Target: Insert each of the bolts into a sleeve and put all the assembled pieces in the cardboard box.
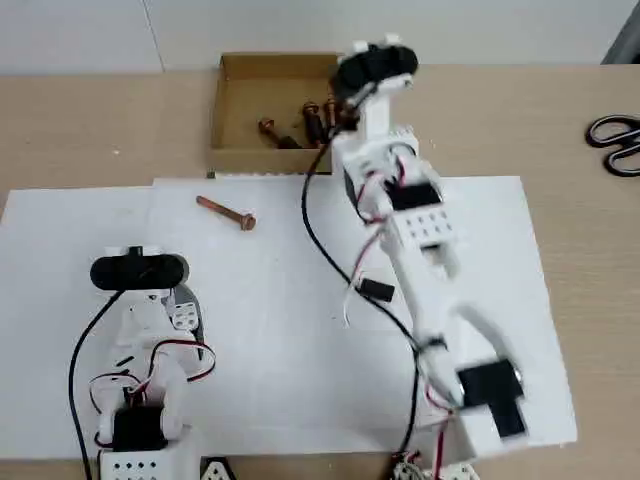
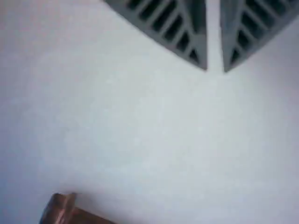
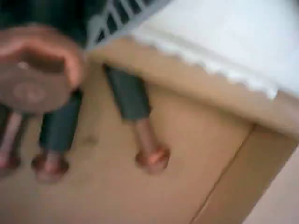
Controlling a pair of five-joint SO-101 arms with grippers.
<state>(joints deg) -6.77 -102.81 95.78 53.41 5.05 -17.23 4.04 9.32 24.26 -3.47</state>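
The cardboard box stands at the back of the table with several bolts in dark sleeves lying inside. My right gripper hangs over the box's right part. A copper bolt head looms close beside its slatted finger, and the gripper looks shut on this piece. Below it on the box floor lie three sleeved bolts. One bare copper bolt rests on the white paper, and its head lies just ahead of my left gripper, which is shut and low over the paper.
White paper covers the table's middle, up to the box's front wall. Black scissors lie at the far right on the bare wood. A black cable trails from the right arm across the paper.
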